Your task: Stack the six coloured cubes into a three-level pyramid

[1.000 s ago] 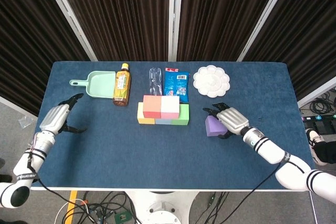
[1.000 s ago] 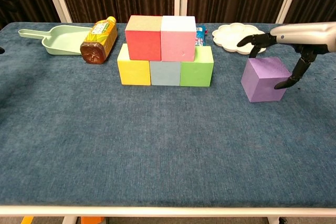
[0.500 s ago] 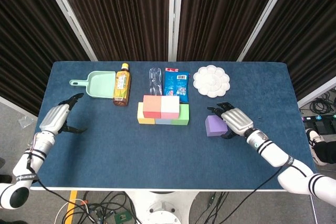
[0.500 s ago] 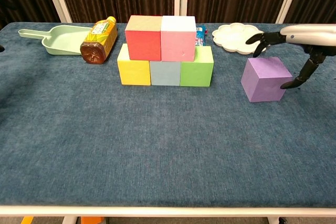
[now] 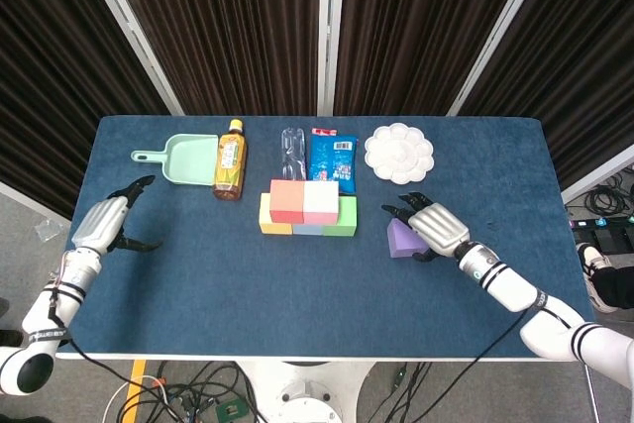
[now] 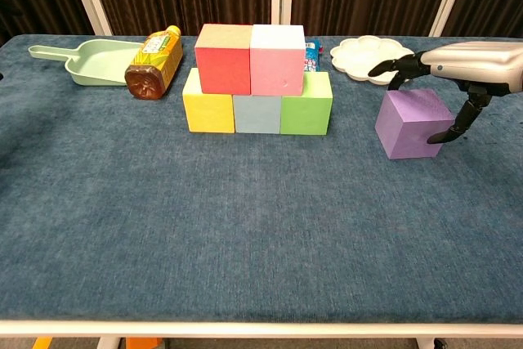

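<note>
1. Hovering above the table's near-left edge, the left hand holds nothing, its fingers apart.
2. Beyond it to its right lie a green scoop and a bottle.
3. Further right stand five stacked cubes: yellow, blue and green below, red and pink on top.
4. The purple cube sits on the table under the right hand, whose fingers curve around it, touching its sides.
5. A white palette lies beyond that hand.

My right hand runs off the chest view's edge and covers the far side of the purple cube, so whether my fingers touch it is unclear. My left hand is missing from the chest view.
</note>
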`<act>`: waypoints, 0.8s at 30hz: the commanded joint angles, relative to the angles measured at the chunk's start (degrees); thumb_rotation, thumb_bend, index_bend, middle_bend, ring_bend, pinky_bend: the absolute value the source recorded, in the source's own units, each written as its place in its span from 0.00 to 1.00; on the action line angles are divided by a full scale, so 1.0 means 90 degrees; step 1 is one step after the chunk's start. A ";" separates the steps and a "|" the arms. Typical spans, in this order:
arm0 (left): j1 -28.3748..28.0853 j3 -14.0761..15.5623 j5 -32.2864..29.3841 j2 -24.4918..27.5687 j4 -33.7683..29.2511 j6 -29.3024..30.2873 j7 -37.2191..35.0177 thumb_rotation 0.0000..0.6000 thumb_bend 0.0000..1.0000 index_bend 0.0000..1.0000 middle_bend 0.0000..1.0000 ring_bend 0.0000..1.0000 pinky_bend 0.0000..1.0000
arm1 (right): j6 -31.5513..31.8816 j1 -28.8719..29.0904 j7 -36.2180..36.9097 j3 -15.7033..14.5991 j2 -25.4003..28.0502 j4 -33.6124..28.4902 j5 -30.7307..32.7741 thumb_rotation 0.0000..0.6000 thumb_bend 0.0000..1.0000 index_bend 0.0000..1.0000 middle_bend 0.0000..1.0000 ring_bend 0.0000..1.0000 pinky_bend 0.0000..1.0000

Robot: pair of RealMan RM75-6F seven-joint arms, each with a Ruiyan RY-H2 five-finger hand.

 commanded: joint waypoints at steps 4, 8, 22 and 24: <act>0.0028 -0.0015 0.0030 0.0039 0.0010 0.0020 -0.0065 1.00 0.10 0.00 0.07 0.13 0.14 | 0.0626 -0.0167 -0.0163 0.0087 0.0234 -0.0274 -0.0043 1.00 0.15 0.14 0.39 0.02 0.00; 0.0051 -0.0027 0.0047 0.0090 -0.0011 0.0054 -0.0078 1.00 0.09 0.00 0.07 0.13 0.14 | 0.1004 -0.0304 -0.0251 0.0186 0.1030 -0.1222 0.0003 1.00 0.15 0.14 0.40 0.02 0.00; 0.0044 -0.0028 0.0023 0.0175 -0.0119 0.0043 0.0015 1.00 0.09 0.00 0.07 0.13 0.14 | -0.0615 0.0658 0.0096 0.1088 0.2954 -0.3531 0.1205 1.00 0.15 0.14 0.40 0.03 0.00; 0.0044 -0.0021 0.0007 0.0192 -0.0147 0.0030 0.0033 1.00 0.09 0.00 0.07 0.13 0.14 | -0.1001 0.0909 -0.0015 0.1263 0.2950 -0.3601 0.1531 1.00 0.15 0.14 0.40 0.03 0.00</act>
